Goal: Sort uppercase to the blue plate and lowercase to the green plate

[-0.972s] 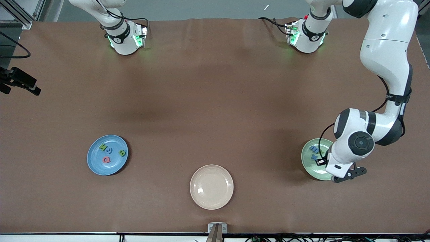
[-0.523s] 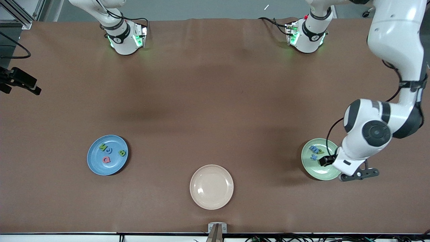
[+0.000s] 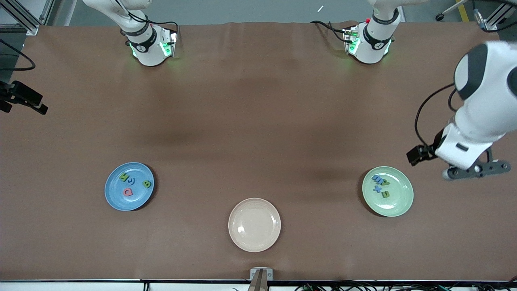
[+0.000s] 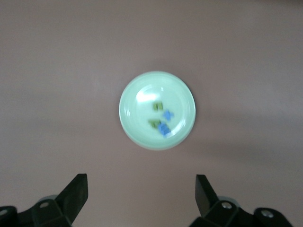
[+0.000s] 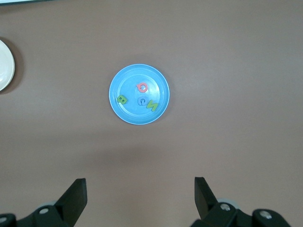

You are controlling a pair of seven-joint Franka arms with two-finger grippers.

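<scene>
The blue plate (image 3: pixel 117 198) holds the uppercase letters: green N (image 3: pixel 123 176), blue G (image 3: pixel 132 180), pink-red Q (image 3: pixel 128 192) and green B (image 3: pixel 147 184). The green plate (image 3: pixel 398 202) holds the lowercase letters: blue m (image 3: pixel 378 178), green p (image 3: pixel 386 182), blue x (image 3: pixel 377 188) and green u (image 3: pixel 385 194). My left gripper (image 3: pixel 418 154) is open and empty, raised over bare table beside the green plate (image 4: pixel 137 127). My right gripper (image 5: pixel 140 191) is open and empty, high over bare table beside the blue plate (image 5: pixel 128 85); it shows at the left edge of the front view.
An empty cream plate (image 3: pixel 254 224) lies between the two plates, nearer the front camera, and shows at the edge of the right wrist view (image 5: pixel 5 66). My black right gripper sticks in at the right arm's end. Both arm bases stand along the table's edge.
My left gripper has risen off the green plate and drawn away toward the left arm's end. The green u now shows on the plate where the gripper was.
</scene>
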